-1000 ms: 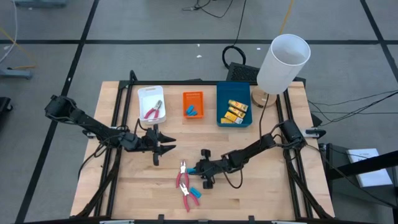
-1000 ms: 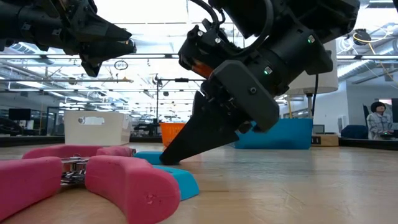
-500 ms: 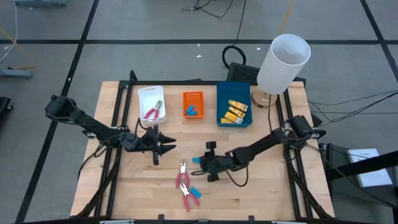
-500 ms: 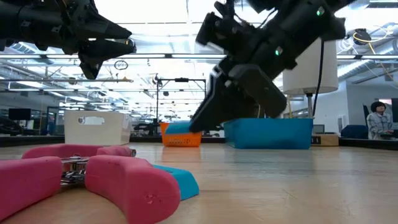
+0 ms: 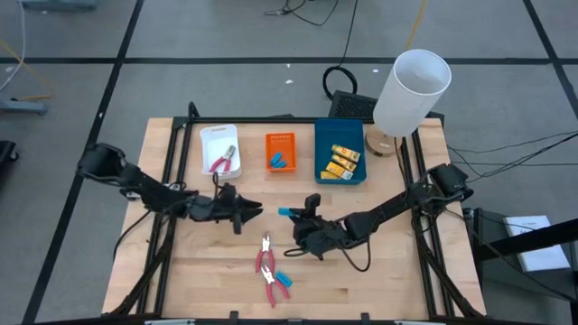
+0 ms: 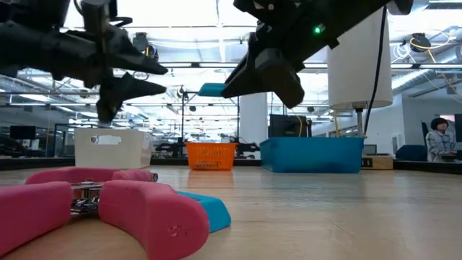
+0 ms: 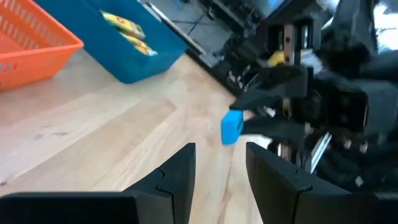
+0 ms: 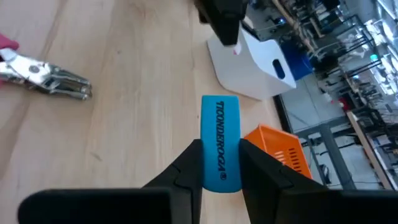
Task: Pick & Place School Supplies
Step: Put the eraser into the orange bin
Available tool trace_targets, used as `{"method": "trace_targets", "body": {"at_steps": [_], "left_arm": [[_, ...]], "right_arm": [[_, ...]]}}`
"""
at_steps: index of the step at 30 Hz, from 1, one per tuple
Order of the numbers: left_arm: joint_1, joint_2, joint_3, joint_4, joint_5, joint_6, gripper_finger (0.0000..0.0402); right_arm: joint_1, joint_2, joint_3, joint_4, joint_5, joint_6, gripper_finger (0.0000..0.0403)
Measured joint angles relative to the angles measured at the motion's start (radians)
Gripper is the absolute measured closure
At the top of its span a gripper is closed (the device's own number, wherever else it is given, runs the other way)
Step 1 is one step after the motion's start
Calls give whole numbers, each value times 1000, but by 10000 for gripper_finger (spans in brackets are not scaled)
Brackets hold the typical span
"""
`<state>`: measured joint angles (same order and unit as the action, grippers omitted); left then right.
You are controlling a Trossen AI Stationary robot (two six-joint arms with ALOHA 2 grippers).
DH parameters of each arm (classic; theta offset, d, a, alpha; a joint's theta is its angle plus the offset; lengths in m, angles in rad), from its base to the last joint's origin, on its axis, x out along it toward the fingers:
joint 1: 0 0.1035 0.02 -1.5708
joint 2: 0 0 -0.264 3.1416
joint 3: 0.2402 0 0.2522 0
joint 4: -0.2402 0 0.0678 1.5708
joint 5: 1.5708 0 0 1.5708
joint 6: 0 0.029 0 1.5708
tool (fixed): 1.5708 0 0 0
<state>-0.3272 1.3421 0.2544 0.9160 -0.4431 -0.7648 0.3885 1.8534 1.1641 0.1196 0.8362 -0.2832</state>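
Blue and small, the eraser-like piece (image 8: pixel 220 151) is now pinched between the fingers of the right tool (image 5: pixel 291 215), lifted clear of the wooden desk (image 5: pixel 388 271); a second ago that tool was down at the boards beside the pink-handled pliers (image 5: pixel 267 266), and it has since risen and swung toward the trays. That suggests the pick is done and the carry has begun, most likely to the orange basket (image 5: pixel 280 143), where other blue pieces lie. The left tool (image 5: pixel 256 213), fingers spread and empty, has shifted a little toward the middle of the desk and hangs above it. Pliers and another blue piece (image 5: pixel 283 281) remain on the boards near the front edge. At the back stand a white tray (image 5: pixel 219 137) with one pair of pliers and a blue bin (image 5: pixel 322 153) with yellow packets (image 5: pixel 342 161). Beyond lies a grey floor with cables, and a person (image 6: pixel 439 140) sits far off.
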Motion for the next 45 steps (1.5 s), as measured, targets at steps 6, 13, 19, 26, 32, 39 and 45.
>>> {"method": "trace_targets", "body": {"at_steps": [6,13,19,26,32,39,45], "left_arm": [[20,81,65,25,54,12,233],[36,161,135,21,54,29,155],[59,202,170,18,93,23,127],[63,286,247,14,123,60,136],[82,295,267,17,129,68,162],[81,295,267,16,171,75,230],[82,295,267,13,180,84,315]], "right_arm": [[0,0,0,47,1,-34,326],[5,0,0,48,1,-36,331],[6,0,0,55,1,-36,327],[6,0,1,56,1,-33,327],[6,0,1,56,0,-28,329],[6,0,1,54,0,-26,326],[6,-1,1,55,0,-25,328]]}}
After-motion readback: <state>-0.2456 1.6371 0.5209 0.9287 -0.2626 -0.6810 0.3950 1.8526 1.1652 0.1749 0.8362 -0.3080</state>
